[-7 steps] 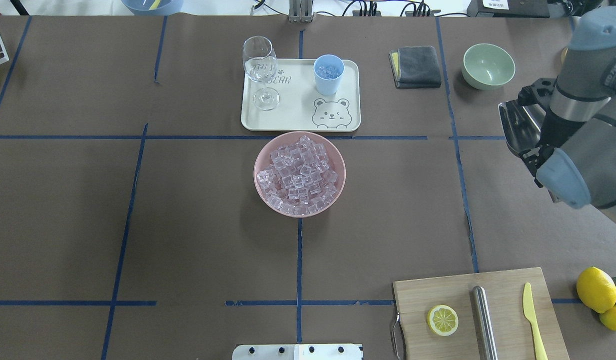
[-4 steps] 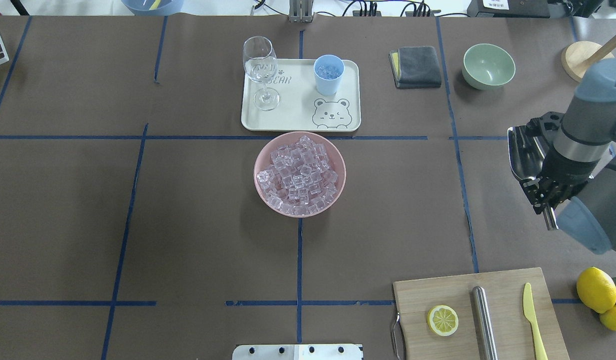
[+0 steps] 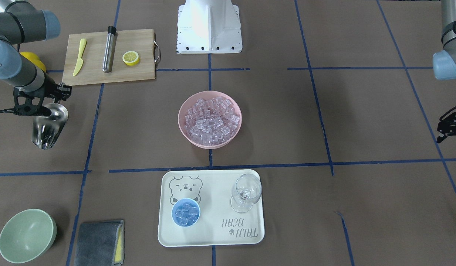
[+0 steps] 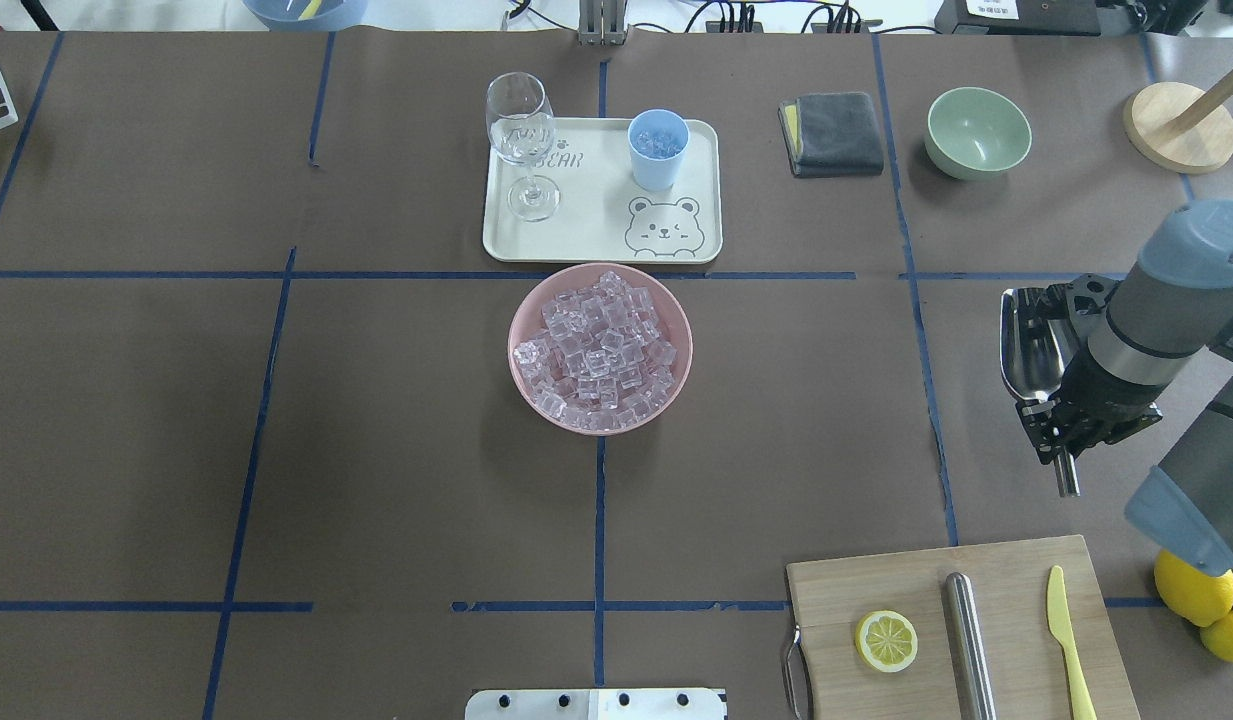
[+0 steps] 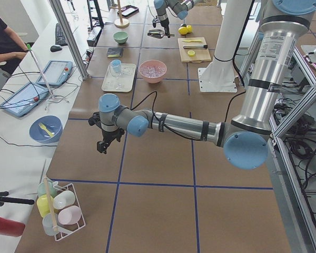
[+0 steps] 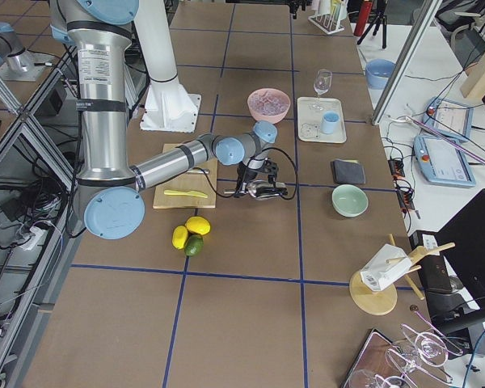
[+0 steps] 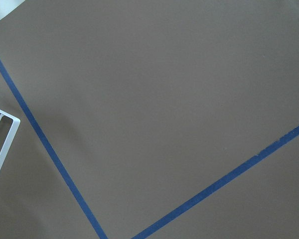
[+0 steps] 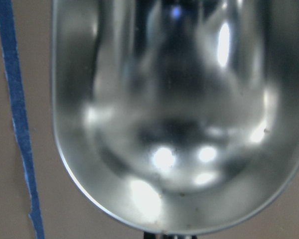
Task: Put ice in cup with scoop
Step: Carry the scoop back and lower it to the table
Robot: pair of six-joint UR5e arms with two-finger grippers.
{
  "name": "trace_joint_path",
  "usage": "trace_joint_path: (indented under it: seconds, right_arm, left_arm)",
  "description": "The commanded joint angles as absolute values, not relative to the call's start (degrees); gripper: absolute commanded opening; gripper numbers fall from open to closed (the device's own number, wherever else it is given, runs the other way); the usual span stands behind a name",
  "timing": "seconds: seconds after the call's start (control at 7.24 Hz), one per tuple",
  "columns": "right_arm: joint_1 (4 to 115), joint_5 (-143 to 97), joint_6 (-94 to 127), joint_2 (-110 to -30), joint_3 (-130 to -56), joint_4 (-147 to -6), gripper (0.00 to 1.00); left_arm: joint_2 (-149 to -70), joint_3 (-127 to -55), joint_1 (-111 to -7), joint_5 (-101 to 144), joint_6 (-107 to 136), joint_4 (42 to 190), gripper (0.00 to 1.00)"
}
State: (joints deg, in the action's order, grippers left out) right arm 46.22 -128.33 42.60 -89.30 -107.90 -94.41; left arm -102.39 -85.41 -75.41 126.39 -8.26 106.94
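The shiny steel scoop [image 4: 1029, 345] hangs over the table's right side, my right gripper [image 4: 1058, 425] shut on its rod handle. Its trough [image 8: 179, 114] is empty in the right wrist view. From across the table the scoop [image 3: 47, 127] points away from the gripper [image 3: 38, 105]. The light-blue cup [image 4: 658, 150] stands on the cream tray [image 4: 596, 240] with some ice inside [image 3: 186, 213]. Many more clear ice cubes [image 4: 598, 345] fill the pink bowl [image 3: 187, 137] at the centre. My left gripper [image 3: 449, 127] hangs at the far left; I cannot tell whether it is open or shut.
A wine glass [image 4: 521, 140] shares the tray. A grey cloth [image 4: 831, 133], a green bowl [image 4: 977, 130] and a wooden stand [image 4: 1179, 125] sit at the back right. Nearer, a cutting board [image 4: 1006, 580] carries half a lemon, a steel cylinder and a yellow knife; lemons [image 4: 1191, 585] lie beside it.
My right arm has drawn back toward the robot with the scoop, from beside the green bowl toward the cutting board. The left arm and the tabletop things have not moved.
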Motion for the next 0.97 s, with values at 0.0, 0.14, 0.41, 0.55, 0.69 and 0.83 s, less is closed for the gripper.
trace_joint_path:
  seconds: [0.0, 0.14, 0.41, 0.55, 0.69, 0.83]
  right_arm:
    - [45.09, -128.67, 42.54, -88.68, -105.74, -94.39, 0.00]
    - [45.09, -128.76, 42.45, -88.59, -105.04, -94.48, 0.00]
    - [45.09, -130.60, 42.01, -88.59, -103.89, -94.31, 0.18]
    - [45.17, -130.43, 42.36, -88.51, -104.06, -94.22, 0.99]
    - [45.26, -130.34, 42.71, -88.42, -104.67, -94.13, 1.00]
    - [45.35, -129.91, 42.63, -87.90, -104.76, -94.13, 1.00]
  left_arm:
    - [-102.48, -85.25, -75.41, 126.39, -8.26, 106.96, 1.00]
    - [-102.48, -85.25, -75.41, 126.39, -8.26, 106.96, 1.00]
    - [-102.57, -85.25, -75.41, 126.39, -8.26, 106.96, 1.00]
    - [-102.57, -85.34, -75.50, 126.39, -8.26, 106.96, 1.00]
    - [-102.57, -85.25, -75.41, 126.39, -8.26, 106.96, 1.00]
    - [-102.57, -85.25, -75.41, 126.39, -8.26, 106.96, 1.00]
